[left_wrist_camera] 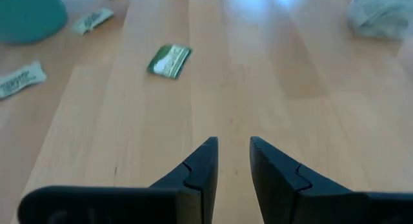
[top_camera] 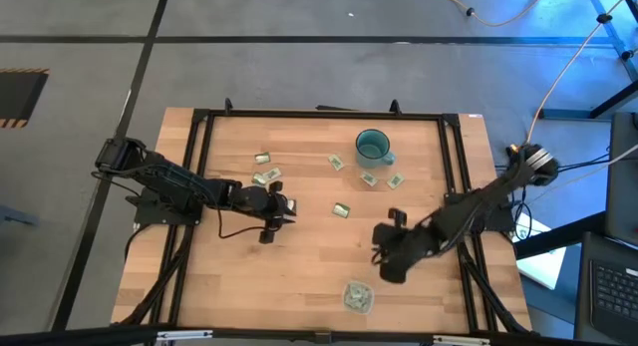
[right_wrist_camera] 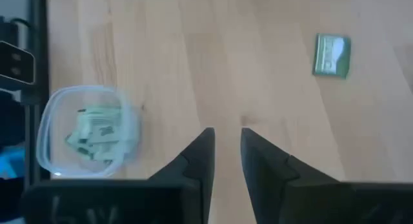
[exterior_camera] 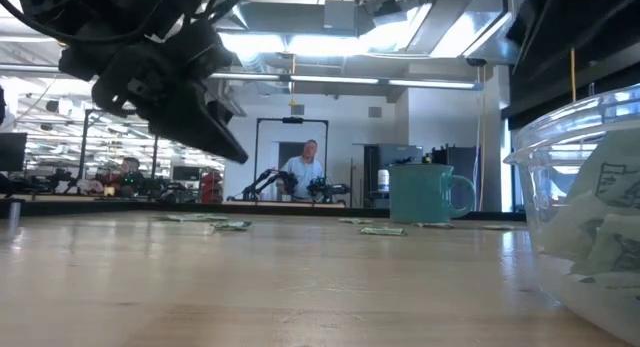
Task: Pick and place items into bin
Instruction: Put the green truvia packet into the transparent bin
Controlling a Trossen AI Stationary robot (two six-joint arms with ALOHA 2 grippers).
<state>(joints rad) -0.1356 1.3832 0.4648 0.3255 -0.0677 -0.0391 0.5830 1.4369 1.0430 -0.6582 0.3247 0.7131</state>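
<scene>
Your bin (top_camera: 358, 297) sits at the table's (top_camera: 299, 276) near edge, already holding several packets, placed where both arms can reach it. From the bin, one packet (top_camera: 341, 210) lies alone toward mid-table; the rest (top_camera: 265, 174) are scattered farther off, around the mug (top_camera: 373, 147) and to its left. Your right gripper (top_camera: 388, 248) hangs just beside the bin on the mug's side, fingers a narrow gap apart and gripping nothing, which suggests a drop just finished. Your left gripper (top_camera: 280, 208) hovers left of the lone packet, fingers (left_wrist_camera: 200, 169) likewise slightly parted and empty.
</scene>
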